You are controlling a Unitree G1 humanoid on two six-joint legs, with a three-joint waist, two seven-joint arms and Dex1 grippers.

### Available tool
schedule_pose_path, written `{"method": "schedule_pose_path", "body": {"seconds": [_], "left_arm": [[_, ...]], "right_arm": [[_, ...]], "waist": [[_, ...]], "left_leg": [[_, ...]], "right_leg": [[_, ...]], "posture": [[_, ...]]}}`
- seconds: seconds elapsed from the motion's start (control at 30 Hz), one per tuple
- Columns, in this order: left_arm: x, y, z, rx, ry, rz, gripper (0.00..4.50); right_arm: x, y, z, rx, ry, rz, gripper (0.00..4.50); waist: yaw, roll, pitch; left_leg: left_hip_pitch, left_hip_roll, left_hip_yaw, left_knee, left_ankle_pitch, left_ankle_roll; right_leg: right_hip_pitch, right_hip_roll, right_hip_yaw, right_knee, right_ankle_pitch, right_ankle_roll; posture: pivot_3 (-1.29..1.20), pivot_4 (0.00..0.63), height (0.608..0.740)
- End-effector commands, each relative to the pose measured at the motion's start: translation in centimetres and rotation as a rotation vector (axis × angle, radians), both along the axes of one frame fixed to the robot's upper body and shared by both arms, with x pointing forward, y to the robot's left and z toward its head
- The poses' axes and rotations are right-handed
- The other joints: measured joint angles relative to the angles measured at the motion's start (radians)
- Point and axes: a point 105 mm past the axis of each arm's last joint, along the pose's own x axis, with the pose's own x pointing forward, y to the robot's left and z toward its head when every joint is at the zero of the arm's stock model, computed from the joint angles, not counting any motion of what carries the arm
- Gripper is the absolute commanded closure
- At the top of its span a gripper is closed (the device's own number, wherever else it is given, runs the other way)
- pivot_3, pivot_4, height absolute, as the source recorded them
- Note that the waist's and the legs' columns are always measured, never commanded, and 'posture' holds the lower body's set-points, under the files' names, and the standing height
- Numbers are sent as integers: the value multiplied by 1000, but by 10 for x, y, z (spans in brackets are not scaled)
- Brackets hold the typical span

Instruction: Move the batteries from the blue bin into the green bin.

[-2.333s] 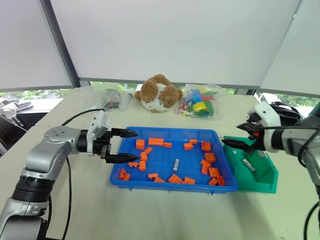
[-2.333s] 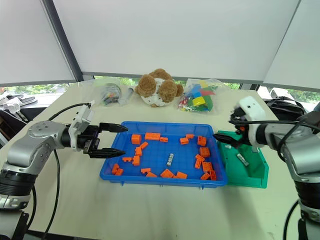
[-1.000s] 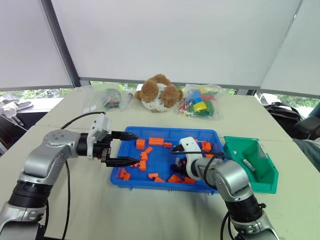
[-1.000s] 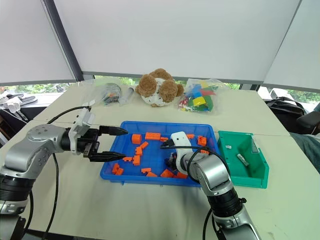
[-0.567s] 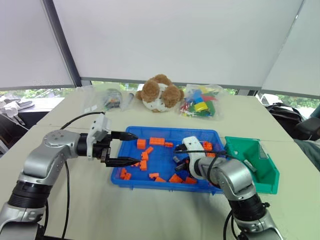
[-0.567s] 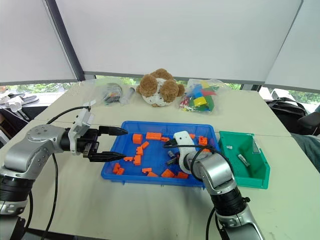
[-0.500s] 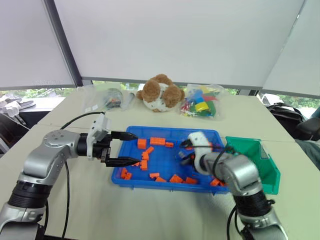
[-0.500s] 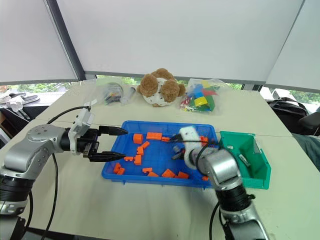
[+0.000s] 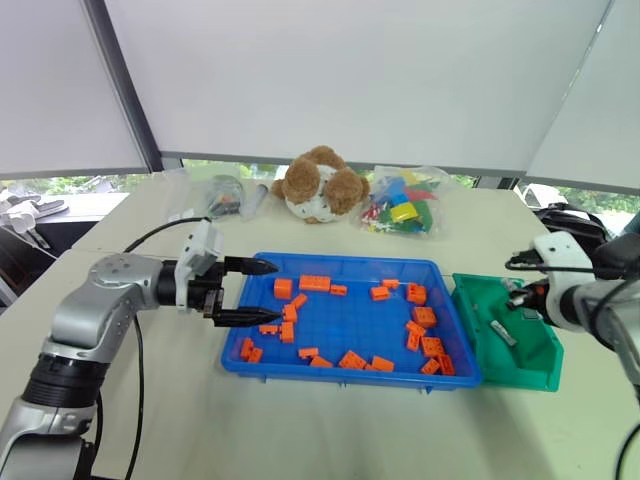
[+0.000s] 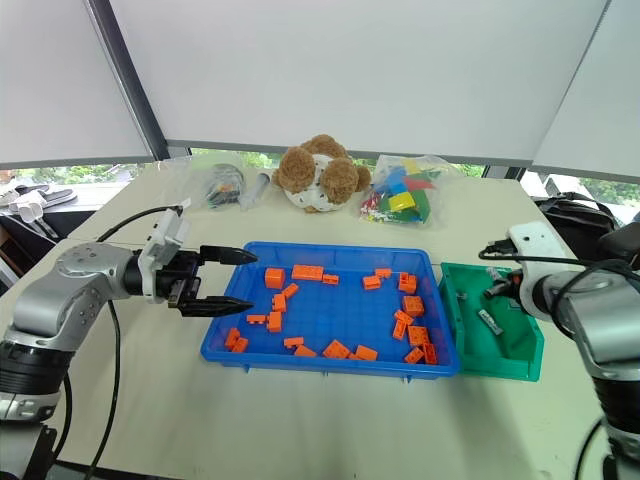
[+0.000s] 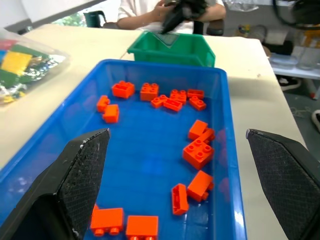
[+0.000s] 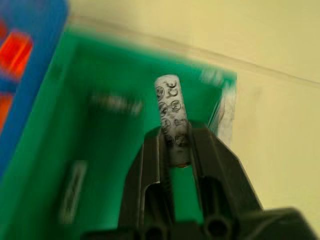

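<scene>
Above the green bin (image 12: 100, 165), the right tool (image 12: 176, 135) is clamped on a silver battery (image 12: 171, 117). The left tool (image 9: 262, 291), fingers apart, hovers over the blue bin (image 9: 345, 318) beside it.

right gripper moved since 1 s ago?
Yes. The right gripper, shut on a battery, left the blue bin and went to the robot's right, now over the green bin.

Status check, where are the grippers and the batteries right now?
Right gripper shut on a battery, over the green bin. Another battery lies inside. Left gripper open at the blue bin, holding nothing. Nothing in the way.
</scene>
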Motion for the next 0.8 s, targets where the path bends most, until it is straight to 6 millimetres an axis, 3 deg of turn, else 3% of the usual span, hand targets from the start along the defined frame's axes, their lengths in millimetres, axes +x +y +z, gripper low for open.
{"method": "schedule_pose_path", "body": {"seconds": [0.03, 0.3, 0.43, 0.57, 0.8], "left_arm": [[1, -1, 14, -19, -37, -10, 0], [1, -1, 14, -14, -26, -3, 0], [1, 3, 19, -22, -19, 10, 0], [2, 8, 23, -15, -21, 27, 0], [-1, 18, 24, -3, -23, 62, 0]], "right_arm": [[-4, 3, 12, -11, -33, 76, 3975], [-7, 6, 23, -3, -44, 154, 25], [-12, 19, 45, 1, -81, 299, 25], [-30, 53, 64, 45, -102, 573, 25], [-54, 87, 78, 120, -91, 810, 25]], "waist": [[-2, 0, 0], [2, 0, 0], [3, 0, 0], [2, 0, 0], [4, 0, 0]], "left_leg": [[0, 0, 0, 1, 0, 0], [1, 0, 0, 2, 0, 0], [0, 0, 0, 2, 0, 0], [0, 0, 0, 1, 0, 0], [1, 0, -1, 3, 0, 0]], "right_leg": [[0, 0, 0, 0, 0, 0], [1, 0, 0, 0, 2, 2], [1, 0, 0, 0, 2, 2], [1, 0, 0, 0, 2, 2], [3, 0, 0, 0, 2, 2]], "posture": [[0, 150, 740], [0, 150, 740], [0, 150, 740], [0, 150, 740], [0, 150, 740]]}}
